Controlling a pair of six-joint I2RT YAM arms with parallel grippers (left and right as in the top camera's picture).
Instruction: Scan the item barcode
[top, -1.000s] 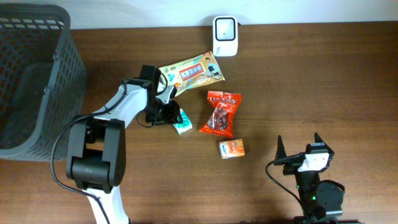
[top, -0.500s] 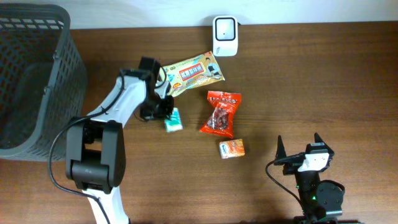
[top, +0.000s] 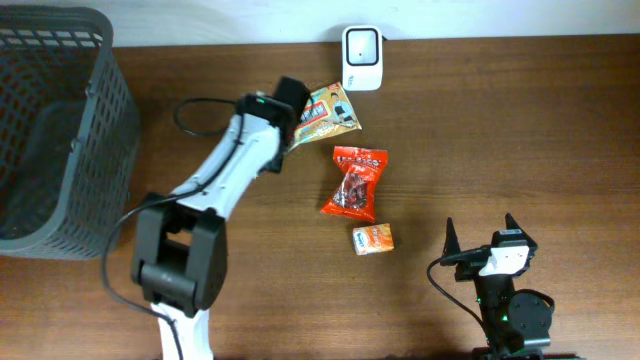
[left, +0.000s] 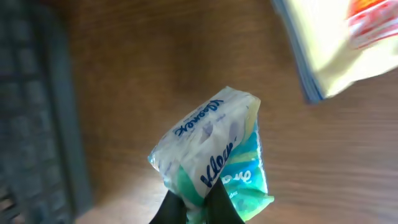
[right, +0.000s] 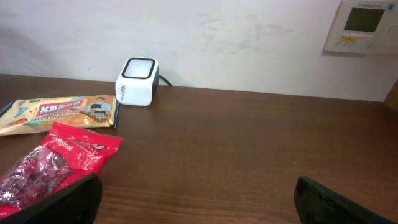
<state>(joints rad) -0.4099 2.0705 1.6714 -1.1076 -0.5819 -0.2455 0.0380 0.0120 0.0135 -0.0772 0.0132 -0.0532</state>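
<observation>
My left fingers (left: 169, 213) are clenched on one end of the tissue pack (left: 214, 158). The pack hangs clear above the surface (left: 124, 74), beside the left end of the yellow bag (top: 328, 108). From overhead, the left arm (top: 242, 152) hides the pack. I judge the pick-up done. What remains is carrying the pack to the scanner (top: 361, 45) at the far edge and turning its barcode toward it. I cannot see a barcode on the faces shown. My right fingers (right: 62, 200) are spread wide and empty, parked at the near right. A second ago the pack lay on the surface left of the red bag (top: 354, 182), with the fingers closing round it. Now it is lifted, and the arm has swung far and right, toward the scanner.
</observation>
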